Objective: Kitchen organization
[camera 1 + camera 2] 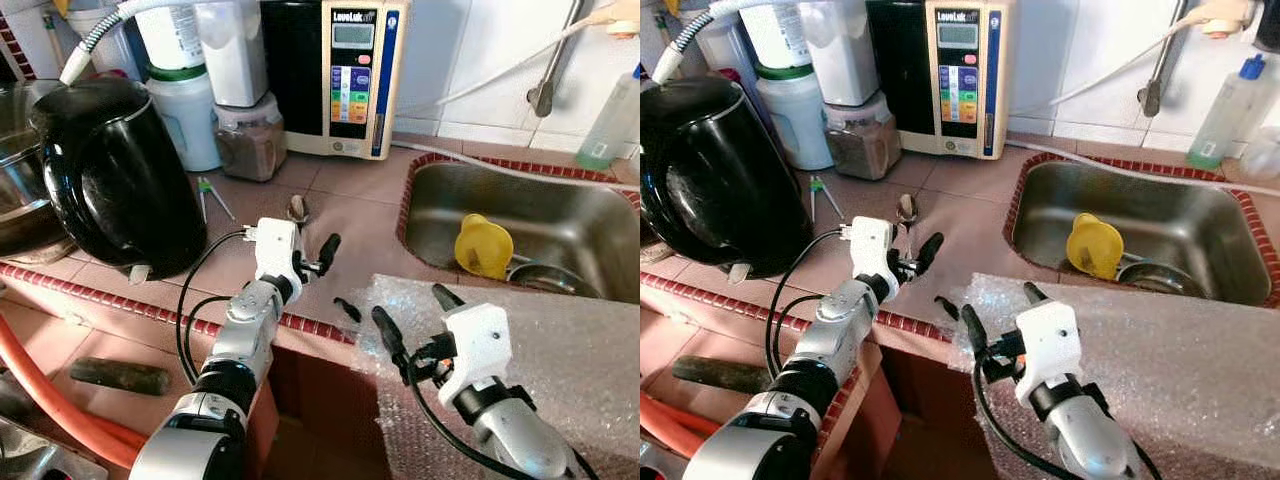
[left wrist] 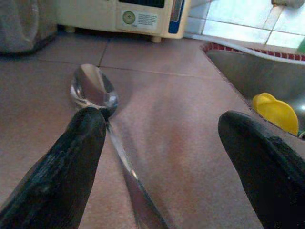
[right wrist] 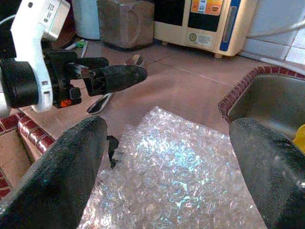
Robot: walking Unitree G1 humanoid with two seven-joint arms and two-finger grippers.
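A steel spoon [image 2: 93, 90] lies on the brown tiled counter [image 1: 350, 190], its bowl toward the back wall. My left gripper [image 1: 315, 257] hovers low over the spoon's handle [image 2: 136, 188] and is open, one finger [image 2: 71, 157] on each side of it, nothing gripped. My right gripper [image 1: 418, 316] is open above a sheet of bubble wrap [image 1: 560, 330] that covers the counter's front right corner. A yellow plastic piece [image 1: 483, 245] lies in the steel sink [image 1: 420, 170].
A black kettle [image 1: 115, 170] stands close on the left. At the back are white containers, a jar of brown powder [image 1: 250, 135] and a water ioniser [image 1: 350, 75]. Green-handled tongs [image 1: 205, 190] lie near the spoon. An orange hose [image 1: 50, 400] runs below the counter edge.
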